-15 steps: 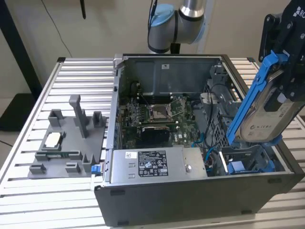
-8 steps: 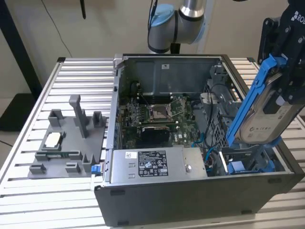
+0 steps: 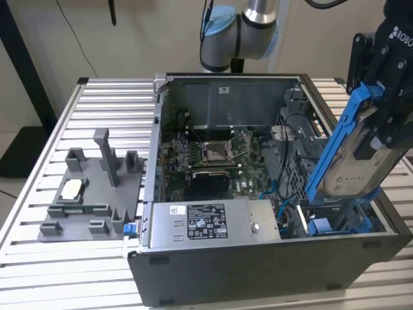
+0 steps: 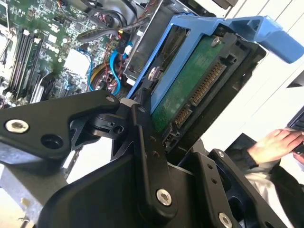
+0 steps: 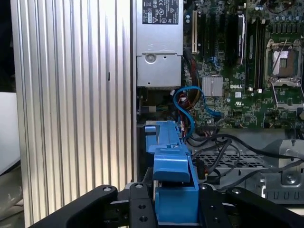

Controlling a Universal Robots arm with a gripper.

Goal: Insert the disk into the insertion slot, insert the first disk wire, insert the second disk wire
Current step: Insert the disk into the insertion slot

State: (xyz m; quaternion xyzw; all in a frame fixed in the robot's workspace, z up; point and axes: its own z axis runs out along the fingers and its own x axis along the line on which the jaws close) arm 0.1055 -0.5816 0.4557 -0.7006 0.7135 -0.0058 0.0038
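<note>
My gripper (image 3: 386,123) is shut on the disk (image 3: 352,161), a hard drive in a blue plastic carrier. The disk hangs tilted, with its lower end just above the insertion slot (image 3: 337,224), the grey bay with blue rails at the corner of the open computer case on the exterior view's right. In the second wrist view the disk's green board and connectors (image 4: 192,90) sit between the black fingers (image 4: 142,123). The first wrist view has the blue carrier (image 5: 172,187) over the slot's blue rail (image 5: 164,135). A blue cable (image 5: 190,102) and black cables (image 5: 223,147) lie loose beside the bay.
The open case holds a motherboard (image 3: 213,155) and a silver power supply (image 3: 206,223). A grey plastic tray with upright posts (image 3: 97,187) stands on the slatted metal table (image 3: 97,97) at the exterior view's left. A person's hand (image 4: 275,142) is seen beyond the table.
</note>
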